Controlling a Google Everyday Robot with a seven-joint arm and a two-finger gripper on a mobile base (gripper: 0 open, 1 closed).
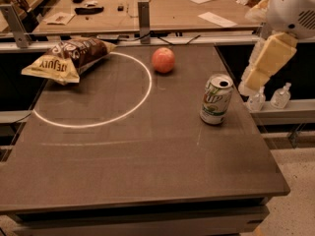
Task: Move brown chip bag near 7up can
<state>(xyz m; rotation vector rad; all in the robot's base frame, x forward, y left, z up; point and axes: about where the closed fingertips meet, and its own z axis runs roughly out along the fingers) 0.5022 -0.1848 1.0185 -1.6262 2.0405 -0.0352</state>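
The brown chip bag lies on its side at the far left corner of the dark table, with its cream-yellow end pointing to the left edge. The 7up can stands upright on the right side of the table, far from the bag. My gripper hangs in the air at the right edge of the table, above and to the right of the can, touching nothing. It holds nothing that I can see.
A red apple sits at the back middle, between bag and can. A white circle line is drawn on the left half. Small clear bottles stand on a ledge to the right. A wooden desk with papers stands behind.
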